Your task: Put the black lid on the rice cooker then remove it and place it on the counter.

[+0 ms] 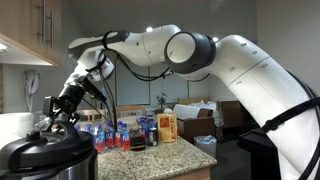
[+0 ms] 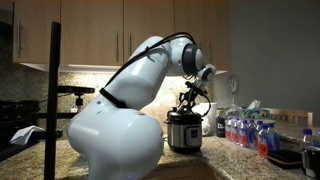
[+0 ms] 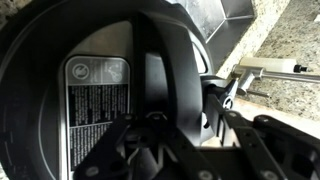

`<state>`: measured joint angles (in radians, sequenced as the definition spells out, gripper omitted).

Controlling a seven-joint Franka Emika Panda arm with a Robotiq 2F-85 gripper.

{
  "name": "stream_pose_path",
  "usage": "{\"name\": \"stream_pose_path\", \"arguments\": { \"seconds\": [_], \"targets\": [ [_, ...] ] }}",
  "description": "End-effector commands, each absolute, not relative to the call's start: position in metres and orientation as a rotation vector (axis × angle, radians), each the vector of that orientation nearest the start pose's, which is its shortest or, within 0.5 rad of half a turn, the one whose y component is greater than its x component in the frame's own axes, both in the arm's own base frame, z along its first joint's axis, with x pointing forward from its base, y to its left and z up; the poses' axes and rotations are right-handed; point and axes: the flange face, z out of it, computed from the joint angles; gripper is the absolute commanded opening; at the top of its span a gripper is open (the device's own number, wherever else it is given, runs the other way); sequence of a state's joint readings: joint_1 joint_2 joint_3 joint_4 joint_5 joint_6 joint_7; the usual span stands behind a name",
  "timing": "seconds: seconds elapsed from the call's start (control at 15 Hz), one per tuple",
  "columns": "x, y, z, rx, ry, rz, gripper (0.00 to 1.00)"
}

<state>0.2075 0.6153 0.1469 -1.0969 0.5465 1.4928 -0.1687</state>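
We see the glossy black round lid [image 3: 55, 45] filling most of the wrist view, its smooth plastic dome catching soft reflections. A raised dark ridge [image 3: 160, 70] runs across its centre, and beside it sits a silvery rounded-corner label [image 3: 97, 95] printed with fine text too small to read. In an exterior view the black lid [image 1: 40, 150] lies flat and level on top of the rice cooker, covering its mouth. That large round rice cooker [image 2: 184, 132] has a brushed silver metal body with a darker band at its upper edge. It stands upright on the light speckled granite surface [image 2: 232, 160], whose grainy stone also shows at the right of the wrist view [image 3: 290, 40]. The dark metal fingers [image 3: 108, 148] reach down from the white, smooth-shelled robot arm [image 1: 250, 70] to just above the lid's centre. Their linkages spread to either side of the ridge. The tips are lost in the dark, so we cannot tell whether they clasp it or stand free. Further along the surface is a cluster of clear plastic bottles [image 1: 112, 135] with blue and red labels. An orange cardboard box [image 1: 167, 127] stands upright near them, well apart from the cooker.
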Motion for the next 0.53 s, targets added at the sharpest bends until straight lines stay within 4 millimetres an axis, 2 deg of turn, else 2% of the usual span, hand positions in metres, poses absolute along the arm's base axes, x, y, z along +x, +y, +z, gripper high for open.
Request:
{"name": "stream_pose_path", "arguments": {
  "seconds": [0.0, 0.33, 0.47],
  "targets": [
    [0.638, 0.271, 0.484, -2.484, -0.61, 0.357, 0.63],
    [0.639, 0.27, 0.491, -2.478, -0.606, 0.33, 0.95],
    [0.64, 0.266, 0.495, -2.482, -0.599, 0.317, 1.0]
  ]
}}
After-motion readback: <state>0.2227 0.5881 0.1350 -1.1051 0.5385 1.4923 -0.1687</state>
